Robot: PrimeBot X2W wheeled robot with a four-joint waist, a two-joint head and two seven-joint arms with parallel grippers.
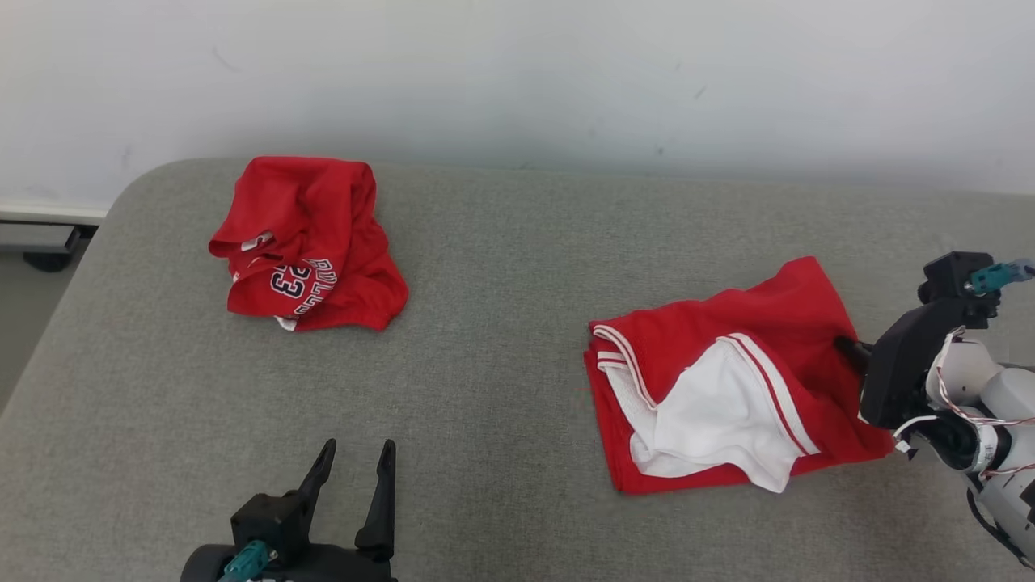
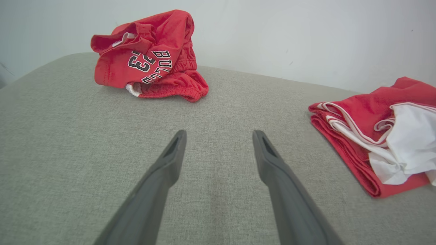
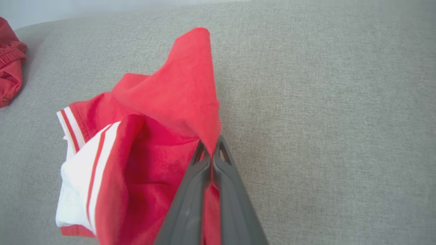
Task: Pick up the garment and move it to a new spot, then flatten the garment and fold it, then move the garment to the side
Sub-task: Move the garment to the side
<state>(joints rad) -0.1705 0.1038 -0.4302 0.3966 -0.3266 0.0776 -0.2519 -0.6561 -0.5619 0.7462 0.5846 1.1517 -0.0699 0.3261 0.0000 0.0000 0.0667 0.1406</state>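
A red garment [image 1: 728,380] with white lining and striped trim lies loosely folded on the right of the grey cushion [image 1: 501,339]. My right gripper [image 1: 849,349] is shut on its right edge; in the right wrist view the fingertips pinch red cloth [image 3: 184,98] that rises in a peak ahead of the gripper [image 3: 212,149]. Low over bare cushion at the front left, my left gripper [image 1: 356,461] stands open and holds nothing. In the left wrist view that gripper [image 2: 219,136] points across the cushion, and the folded garment [image 2: 374,132] lies to its right.
A second red garment [image 1: 307,242] printed with "23" lies crumpled at the back left, also seen as a red heap [image 2: 150,58] and a red edge [image 3: 10,68]. A white wall [image 1: 517,73] runs behind the cushion. The cushion's rounded left edge drops to the floor [image 1: 24,299].
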